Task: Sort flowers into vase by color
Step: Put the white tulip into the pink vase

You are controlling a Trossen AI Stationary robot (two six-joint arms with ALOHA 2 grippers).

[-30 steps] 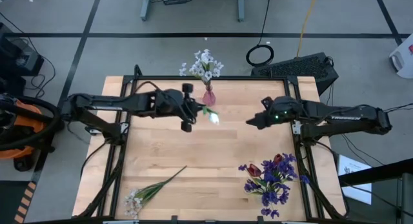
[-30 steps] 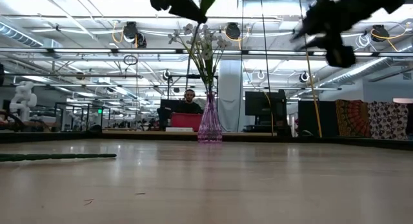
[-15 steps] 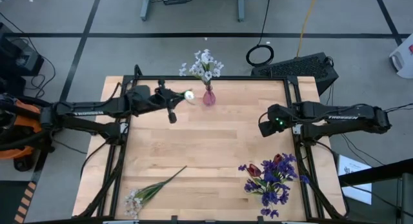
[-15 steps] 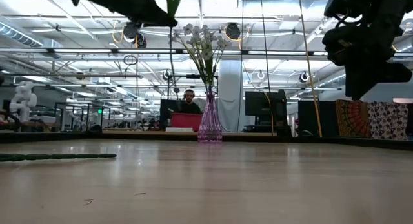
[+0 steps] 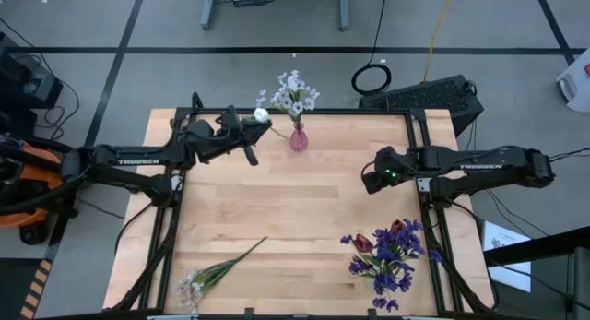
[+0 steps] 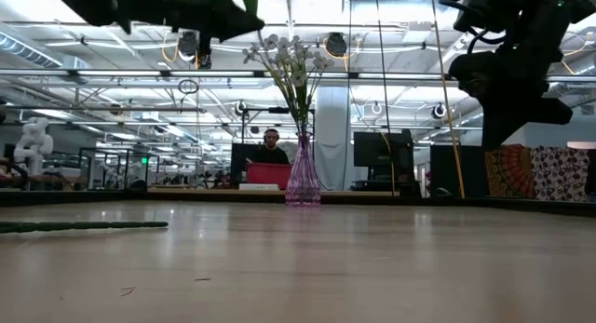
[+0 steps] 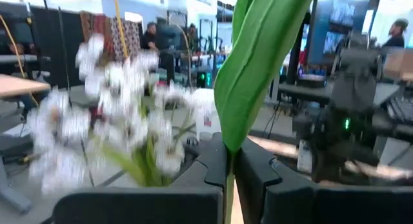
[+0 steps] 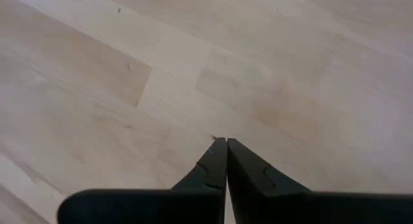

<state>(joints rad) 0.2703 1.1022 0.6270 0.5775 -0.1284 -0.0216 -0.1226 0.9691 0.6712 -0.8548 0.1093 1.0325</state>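
Observation:
My left gripper (image 5: 249,128) is raised over the table's far left part, just left of the pink glass vase (image 5: 298,138), and is shut on a white tulip (image 5: 261,114). The vase stands at the far edge and holds white flowers (image 5: 291,91), which blur past in the left wrist view (image 7: 116,121). My right gripper (image 5: 368,180) hovers shut over the table's right side and holds nothing; the right wrist view (image 8: 226,153) shows bare wood under it. In the low view the vase (image 6: 303,179) stands upright. My left gripper (image 7: 230,159) pinches the tulip's green stem (image 7: 229,188) between its two fingers, just below a broad green leaf (image 7: 258,62). The tulip is lifted clear of the table, with its white blossom above the fingertips.
A heap of purple and dark red flowers (image 5: 387,251) lies at the near right corner. A spray of tiny white blossoms (image 5: 217,272) lies near the near left edge, its stem (image 6: 84,226) flat on the wood. The middle of the table shows bare wood.
My left gripper has carried the tulip from in front of the vase toward the table's left and far edge. The blossom now points up instead of right. My right gripper has drawn back toward the right edge and tipped its fingers downward.

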